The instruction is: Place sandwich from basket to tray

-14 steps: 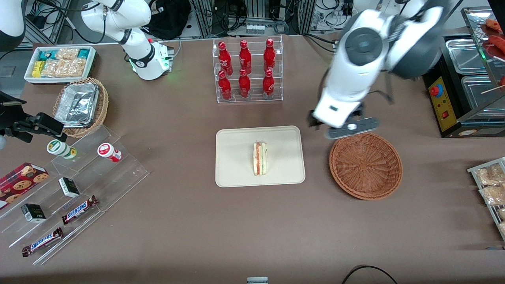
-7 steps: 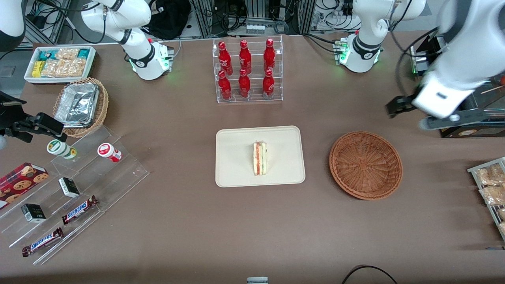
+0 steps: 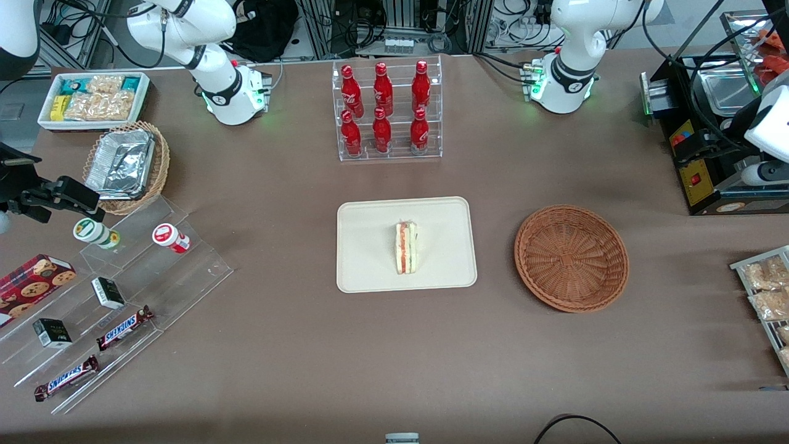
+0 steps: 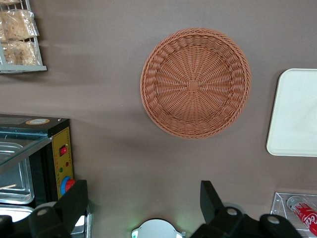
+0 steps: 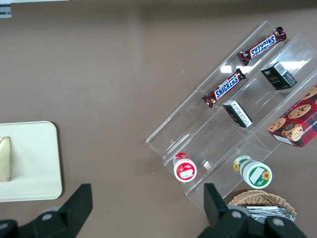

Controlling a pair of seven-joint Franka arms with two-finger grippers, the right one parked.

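Observation:
The sandwich (image 3: pixel 406 248), a pale wedge with red, orange and green layers, lies on the cream tray (image 3: pixel 370 271) near its middle. Beside the tray, toward the working arm's end, sits the reddish-brown wicker basket (image 3: pixel 571 258) with nothing in it. My left gripper (image 3: pixel 691 154) hangs high at the working arm's end of the table, over the black machine, well away from basket and tray. In the left wrist view the gripper (image 4: pixel 142 199) is open, nothing between its black fingers (image 4: pixel 74 198), and the basket (image 4: pixel 195 83) and a tray (image 4: pixel 297 114) corner show below.
A clear rack of red bottles (image 3: pixel 385 111) stands farther from the camera than the tray. A black machine (image 3: pixel 709 179) and a snack rack (image 3: pixel 764 290) sit at the working arm's end. Acrylic steps with candy (image 3: pixel 123 277), a tan foil basket (image 3: pixel 126 163) and a white bin (image 3: pixel 92 98) occupy the parked arm's end.
The left arm has swung away from over the basket's rim to the working arm's end of the table. The sandwich has stayed on the tray.

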